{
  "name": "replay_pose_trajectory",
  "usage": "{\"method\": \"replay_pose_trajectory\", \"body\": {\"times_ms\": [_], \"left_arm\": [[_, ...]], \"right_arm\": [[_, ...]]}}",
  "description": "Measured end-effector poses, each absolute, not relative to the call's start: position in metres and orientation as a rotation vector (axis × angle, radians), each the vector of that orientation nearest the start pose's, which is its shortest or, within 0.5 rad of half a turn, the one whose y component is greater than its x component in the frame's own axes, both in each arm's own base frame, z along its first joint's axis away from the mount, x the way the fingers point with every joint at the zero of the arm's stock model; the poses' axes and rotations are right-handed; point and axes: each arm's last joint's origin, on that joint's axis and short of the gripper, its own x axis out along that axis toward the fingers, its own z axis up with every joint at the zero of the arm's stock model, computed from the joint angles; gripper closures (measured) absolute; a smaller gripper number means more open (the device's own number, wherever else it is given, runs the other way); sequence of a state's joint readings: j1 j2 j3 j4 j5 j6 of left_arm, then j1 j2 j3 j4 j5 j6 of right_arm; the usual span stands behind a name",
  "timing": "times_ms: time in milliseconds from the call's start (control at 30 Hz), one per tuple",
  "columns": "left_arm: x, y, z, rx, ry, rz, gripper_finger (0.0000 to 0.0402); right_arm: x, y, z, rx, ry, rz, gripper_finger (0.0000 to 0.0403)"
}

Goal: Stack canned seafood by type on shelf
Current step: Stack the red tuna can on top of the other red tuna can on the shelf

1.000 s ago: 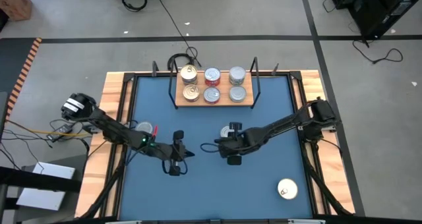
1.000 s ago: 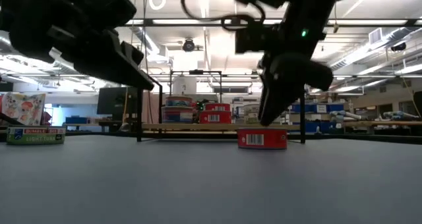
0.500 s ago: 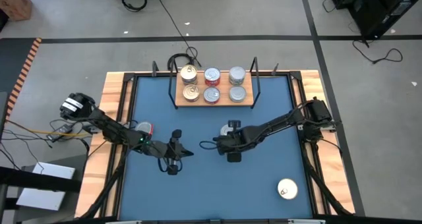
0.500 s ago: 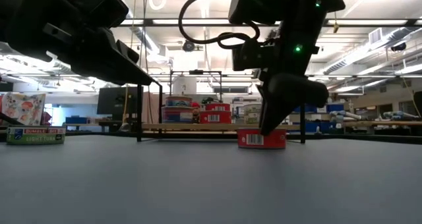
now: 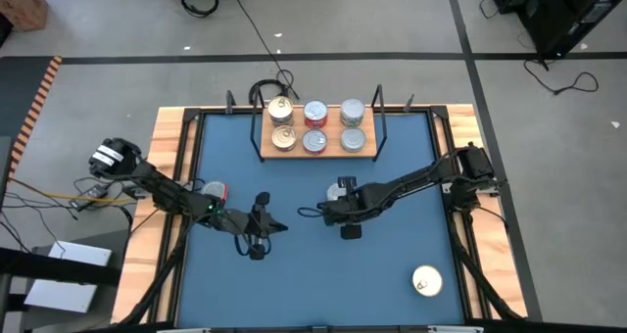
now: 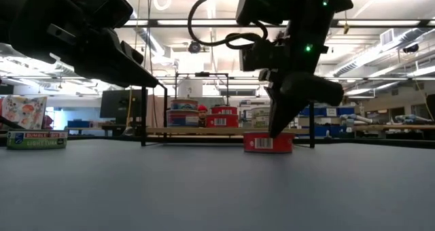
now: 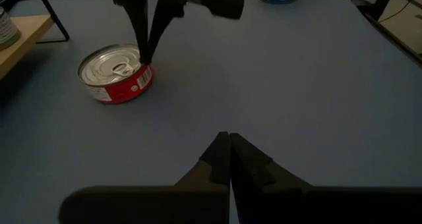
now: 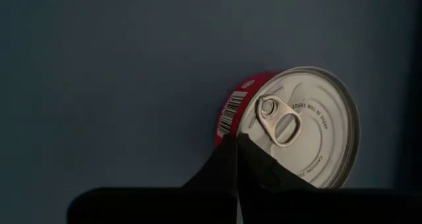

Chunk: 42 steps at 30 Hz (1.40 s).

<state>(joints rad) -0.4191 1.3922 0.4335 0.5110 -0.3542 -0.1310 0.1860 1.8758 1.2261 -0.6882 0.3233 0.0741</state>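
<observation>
At the left edge of the low view, a flat green-and-white tin (image 6: 37,139) reads "BUMBLE BEE" over "LIGHT TUNA". In the right wrist view, small print curves along the silver lid of the red-sided tin (image 8: 290,128), lower right of the frame; "EDGES WILL BE SHARP" can be made out. A barcode stands on its red side, its digits too small to read.

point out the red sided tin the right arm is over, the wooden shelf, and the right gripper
Red-sided tin (image 7: 113,71): left wrist view, on its silver lid.
Shelf (image 5: 316,155): high view, on the board's bare front edge.
Right gripper (image 8: 236,141): right wrist view, at its shut fingertips.
</observation>
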Motion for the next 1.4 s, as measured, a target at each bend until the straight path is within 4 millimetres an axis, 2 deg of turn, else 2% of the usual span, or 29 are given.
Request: {"method": "replay_pose_trajectory", "body": {"times_ms": [200, 367, 633, 833, 933, 1200, 1400], "left_arm": [[0.231, -0.092, 0.156, 0.04, 0.417, -0.036, 0.0396], [0.231, -0.092, 0.156, 0.04, 0.418, -0.036, 0.0396], [0.231, -0.092, 0.156, 0.04, 0.417, -0.035, 0.0396], [0.231, -0.092, 0.156, 0.036, 0.417, -0.035, 0.0395], [0.231, -0.092, 0.156, 0.036, 0.416, -0.035, 0.0395], [0.232, -0.093, 0.158, 0.019, 0.398, -0.052, 0.0395], [0.234, -0.096, 0.16, 0.023, 0.367, -0.115, 0.0396]], "right_arm": [[0.346, 0.058, 0.182, -0.14, 1.217, -0.124, 0.0402], [0.349, 0.063, 0.198, 0.084, 1.126, -0.051, 0.0402], [0.356, 0.067, 0.203, 0.419, 1.089, 0.017, 0.0402], [0.364, 0.071, 0.209, 0.567, 1.027, 0.127, 0.0402], [0.366, 0.073, 0.207, 0.588, 1.034, 0.153, 0.0402], [0.366, 0.065, 0.179, 0.656, 1.097, 0.135, 0.0402], [0.367, 0.059, 0.179, 0.635, 1.094, 0.159, 0.0398]]}}
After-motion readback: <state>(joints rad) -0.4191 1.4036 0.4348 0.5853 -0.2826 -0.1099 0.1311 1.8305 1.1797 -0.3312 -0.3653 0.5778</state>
